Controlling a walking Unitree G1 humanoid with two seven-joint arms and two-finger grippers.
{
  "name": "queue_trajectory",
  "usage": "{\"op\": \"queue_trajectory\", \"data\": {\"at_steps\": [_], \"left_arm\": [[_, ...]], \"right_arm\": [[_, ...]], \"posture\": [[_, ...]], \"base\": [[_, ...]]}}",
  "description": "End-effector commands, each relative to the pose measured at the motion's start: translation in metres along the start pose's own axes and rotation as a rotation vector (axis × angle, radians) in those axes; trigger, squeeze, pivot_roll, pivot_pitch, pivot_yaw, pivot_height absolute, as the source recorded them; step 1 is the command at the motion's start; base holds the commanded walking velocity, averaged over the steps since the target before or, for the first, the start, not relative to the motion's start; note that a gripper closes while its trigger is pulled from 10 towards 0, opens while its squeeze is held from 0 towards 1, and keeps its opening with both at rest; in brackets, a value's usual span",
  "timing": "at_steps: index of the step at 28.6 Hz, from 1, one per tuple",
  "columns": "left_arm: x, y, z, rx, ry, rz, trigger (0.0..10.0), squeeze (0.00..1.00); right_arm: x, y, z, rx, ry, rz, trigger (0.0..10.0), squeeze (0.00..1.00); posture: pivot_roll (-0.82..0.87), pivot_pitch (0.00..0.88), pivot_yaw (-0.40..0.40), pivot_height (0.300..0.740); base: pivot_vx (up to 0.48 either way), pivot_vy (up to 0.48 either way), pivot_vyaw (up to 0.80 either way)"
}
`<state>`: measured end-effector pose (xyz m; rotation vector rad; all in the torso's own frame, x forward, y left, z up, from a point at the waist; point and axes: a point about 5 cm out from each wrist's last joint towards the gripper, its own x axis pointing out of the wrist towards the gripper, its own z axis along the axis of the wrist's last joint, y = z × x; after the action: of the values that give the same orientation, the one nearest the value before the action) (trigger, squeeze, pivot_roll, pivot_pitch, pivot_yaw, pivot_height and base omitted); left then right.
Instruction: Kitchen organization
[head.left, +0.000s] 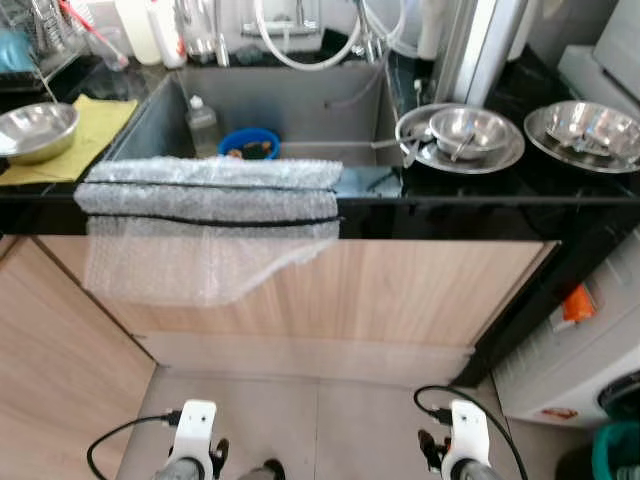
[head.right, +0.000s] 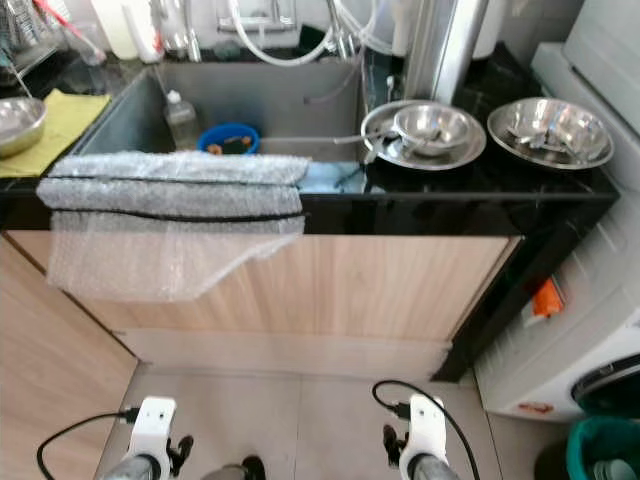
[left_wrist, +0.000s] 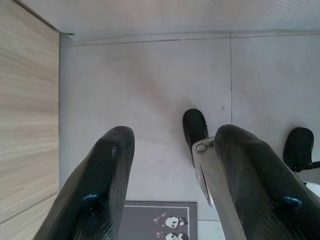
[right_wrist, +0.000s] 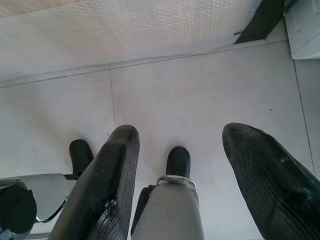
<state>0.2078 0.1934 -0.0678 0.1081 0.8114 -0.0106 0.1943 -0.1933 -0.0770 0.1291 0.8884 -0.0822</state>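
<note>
Currently both arms hang idle at the 6 o'clock edge of the head views, over the grey tiled floor. The left gripper has its fingers spread apart, grasping nothing; the right gripper is likewise released and empty. A black counter runs across the scene at 12 o'clock, above light wood cabinet fronts. The sink is recessed in the counter; inside it stand a clear bottle and a blue bowl. A folded sheet of bubble wrap is draped over the sink's front edge and hangs down the cabinet. At 2 o'clock sit a steel bowl on a steel plate and a second steel dish. At 10 o'clock another steel bowl rests on a yellow cloth.
</note>
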Motion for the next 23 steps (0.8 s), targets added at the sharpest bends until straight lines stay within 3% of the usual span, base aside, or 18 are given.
{"op": "queue_trajectory", "data": {"at_steps": [1,7,23], "left_arm": [[0.0000,0.0015,-0.0006,0.015,0.007,0.006,10.0,0.00],[0.0000,0.0009,-0.0002,0.021,0.004,0.002,10.0,0.00],[0.0002,-0.0024,-0.0001,0.013,0.002,-0.010,10.0,0.00]], "right_arm": [[-0.0002,0.0008,-0.0017,0.013,0.003,0.000,10.0,0.00],[-0.0004,0.0004,-0.0024,0.010,0.004,0.001,10.0,0.00],[-0.0001,-0.0003,-0.0008,0.002,0.004,0.001,10.0,0.00]], "posture": [[0.02,0.113,0.033,0.740],[0.02,0.109,0.031,0.740],[0.02,0.125,0.025,0.740]], "base": [[0.386,0.000,0.00],[0.367,0.000,0.00],[0.000,0.000,0.00]]}}
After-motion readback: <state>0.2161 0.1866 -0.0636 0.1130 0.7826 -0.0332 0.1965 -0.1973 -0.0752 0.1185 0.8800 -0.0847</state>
